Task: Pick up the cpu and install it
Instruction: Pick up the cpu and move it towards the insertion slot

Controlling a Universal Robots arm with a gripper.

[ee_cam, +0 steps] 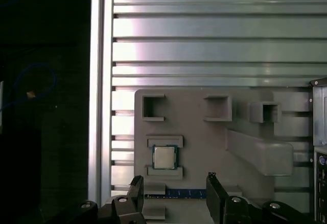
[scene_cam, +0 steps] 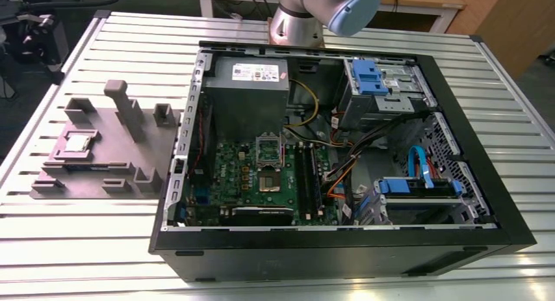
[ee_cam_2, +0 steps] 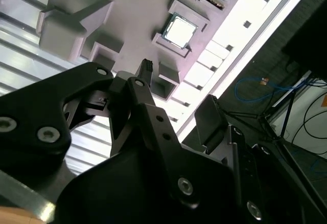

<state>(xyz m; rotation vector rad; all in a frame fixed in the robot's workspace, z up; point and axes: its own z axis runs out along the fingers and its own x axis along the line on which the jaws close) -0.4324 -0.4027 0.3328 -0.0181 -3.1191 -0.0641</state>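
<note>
The cpu (scene_cam: 78,143) is a small square chip with a shiny metal top. It lies in a recess of the grey fixture block (scene_cam: 130,161) on the exterior view's left, beside the open computer case (scene_cam: 347,249). In both wrist views the cpu (ee_cam: 164,157) (ee_cam_2: 180,31) lies flat, well below my gripper. My gripper (ee_cam: 173,183) (ee_cam_2: 176,88) hangs high over the fixture. Its two black fingers (ee_cam: 137,184) stand apart with nothing between them.
The case holds a green motherboard (scene_cam: 234,164) with an open socket (scene_cam: 269,149), black memory sticks (scene_cam: 305,174), a grey power supply (scene_cam: 247,77) and blue drive bays (scene_cam: 368,77). Upright posts (scene_cam: 126,109) rise from the fixture. The slatted table (scene_cam: 78,229) ends at a dark drop (ee_cam: 46,106).
</note>
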